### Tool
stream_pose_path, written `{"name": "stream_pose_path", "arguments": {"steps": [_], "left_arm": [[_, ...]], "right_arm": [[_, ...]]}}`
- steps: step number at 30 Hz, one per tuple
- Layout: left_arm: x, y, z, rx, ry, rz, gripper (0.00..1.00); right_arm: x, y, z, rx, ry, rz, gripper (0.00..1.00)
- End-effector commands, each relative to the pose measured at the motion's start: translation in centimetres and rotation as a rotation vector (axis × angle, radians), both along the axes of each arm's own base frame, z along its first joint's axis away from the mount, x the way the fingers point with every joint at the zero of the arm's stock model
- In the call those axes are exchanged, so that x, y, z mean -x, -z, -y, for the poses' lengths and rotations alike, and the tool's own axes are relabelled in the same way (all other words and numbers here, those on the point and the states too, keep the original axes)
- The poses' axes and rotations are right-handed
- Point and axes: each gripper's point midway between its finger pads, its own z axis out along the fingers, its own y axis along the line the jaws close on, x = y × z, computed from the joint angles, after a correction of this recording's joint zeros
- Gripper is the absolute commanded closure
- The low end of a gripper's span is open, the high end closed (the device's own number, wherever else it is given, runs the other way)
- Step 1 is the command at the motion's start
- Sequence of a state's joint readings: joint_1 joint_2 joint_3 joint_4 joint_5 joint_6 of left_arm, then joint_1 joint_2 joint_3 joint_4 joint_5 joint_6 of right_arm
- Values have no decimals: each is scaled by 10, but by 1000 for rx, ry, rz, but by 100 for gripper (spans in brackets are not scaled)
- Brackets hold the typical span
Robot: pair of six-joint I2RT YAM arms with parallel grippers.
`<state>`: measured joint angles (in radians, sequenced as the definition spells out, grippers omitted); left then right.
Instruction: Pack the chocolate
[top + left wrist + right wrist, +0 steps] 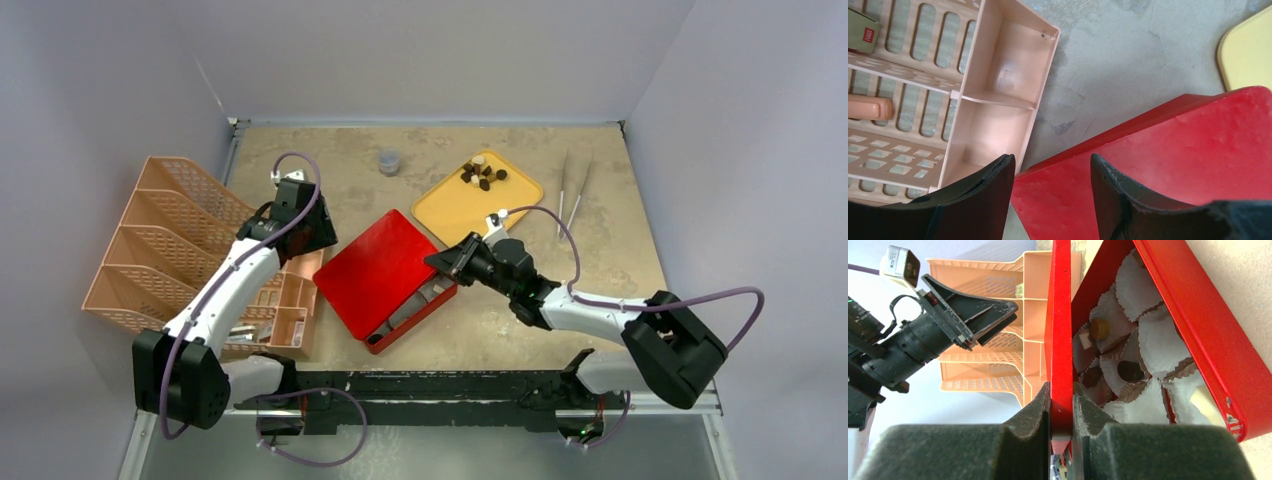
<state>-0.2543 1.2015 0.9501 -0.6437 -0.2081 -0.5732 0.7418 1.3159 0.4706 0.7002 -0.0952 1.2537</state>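
Right wrist view shows the right gripper [1062,412] pinching the raised edge of the red lid [1060,315], chocolates lying in white paper cups in the red box just beyond it, well apart from the left gripper [1053,170], whose jaws hang apart and empty over that lid's opposite corner.

readable text: honestly none, nothing comes out legible in any of the three views
red tag [868,34]: tiny red square with white marks on it, stuck on an olive-green thing [858,25] lying in the peach organiser [998,65], top-left corner of the left wrist view; too small and blurry to read
white sticker [896,256]: on the small pale box [910,267] mounted above the left gripper [1010,317], seen from the right wrist view; a few dark lines of print, way too fine to make out
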Motion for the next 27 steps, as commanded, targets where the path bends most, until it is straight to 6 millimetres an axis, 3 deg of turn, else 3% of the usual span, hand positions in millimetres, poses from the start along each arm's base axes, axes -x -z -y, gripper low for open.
{"name": "stream_pose_path", "arguments": {"steps": [1, 13, 21, 27], "left_arm": [[-2, 8, 0, -9, 30, -9, 44], [0, 26, -1, -11, 25, -27, 45], [2, 43, 10, 37, 49, -67, 45], [5, 46, 11, 43, 46, -73, 43]], "right_arm": [[1, -11, 5, -34, 28, 50, 97], [13, 9, 20, -25, 51, 4, 84], [9, 6, 25, -21, 75, 67, 85], [9, 8, 31, -29, 102, 77, 87]]}}
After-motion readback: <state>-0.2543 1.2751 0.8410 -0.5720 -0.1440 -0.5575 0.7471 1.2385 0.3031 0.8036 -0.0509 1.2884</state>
